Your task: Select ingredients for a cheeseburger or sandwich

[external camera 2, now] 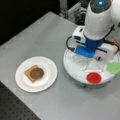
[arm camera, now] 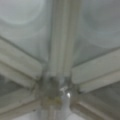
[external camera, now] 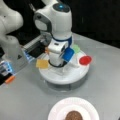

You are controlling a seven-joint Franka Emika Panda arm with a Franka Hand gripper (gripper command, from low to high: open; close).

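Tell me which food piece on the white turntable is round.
The red disc on the turntable; the yellow cheese square and green lettuce piece aren't.

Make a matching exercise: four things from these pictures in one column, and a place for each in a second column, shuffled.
Things:
1. patty
2. red disc
3. cheese
4. toast

Places:
A. on the round tray, at the edge nearest the bottom of a front view
B. on the plate, under the patty
C. on top of the toast
D. at the tray's left edge in a front view

Pairs: 1-C, 2-A, 3-D, 4-B

The pincer hangs open over the tray.
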